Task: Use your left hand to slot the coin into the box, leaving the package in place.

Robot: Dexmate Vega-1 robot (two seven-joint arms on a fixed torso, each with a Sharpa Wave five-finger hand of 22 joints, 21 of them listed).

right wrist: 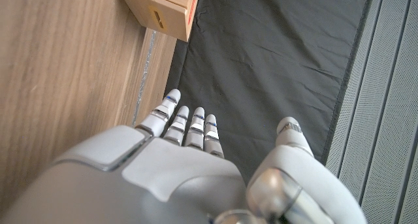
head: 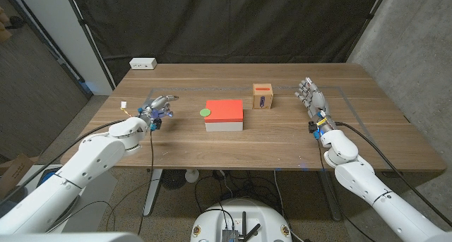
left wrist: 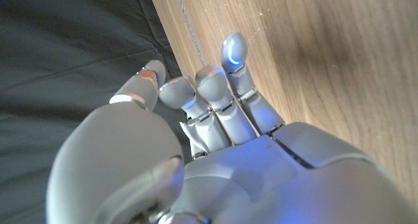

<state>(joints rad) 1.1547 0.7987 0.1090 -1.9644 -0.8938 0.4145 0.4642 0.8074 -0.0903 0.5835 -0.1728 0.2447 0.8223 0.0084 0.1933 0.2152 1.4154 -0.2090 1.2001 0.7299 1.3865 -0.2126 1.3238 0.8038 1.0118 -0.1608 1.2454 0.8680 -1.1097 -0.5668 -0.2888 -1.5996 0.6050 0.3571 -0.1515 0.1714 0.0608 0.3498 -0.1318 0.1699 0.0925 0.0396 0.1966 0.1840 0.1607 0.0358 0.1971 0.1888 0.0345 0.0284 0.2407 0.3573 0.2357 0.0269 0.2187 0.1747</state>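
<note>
While the left hand (head: 159, 105) stands empty in the head view, fingers loosely extended and pointing toward the middle of the table (head: 176, 140), the green coin (head: 205, 113) lies just beyond its fingertips on the near corner of the red-topped package (head: 224, 115). The small cardboard box (head: 263, 97), with its dark slot facing the robot, stands farther on, past the package. The right hand (head: 311, 97) waits well apart on the other side, fingers straight and close together, holding nothing. A likely risk is that picking the thin coin off the package's top drags or tips the package, which must stay put; a loose pinch could also drop the coin before it reaches the slot. The left wrist view shows the left hand's fingers (left wrist: 235, 54) slightly curled over bare wood, with nothing between them, but neither the coin nor the package, so the reach must be judged from above. The right wrist view gives a close look at the box (right wrist: 166, 8) ahead of the right hand's straight fingers (right wrist: 186, 123).
</note>
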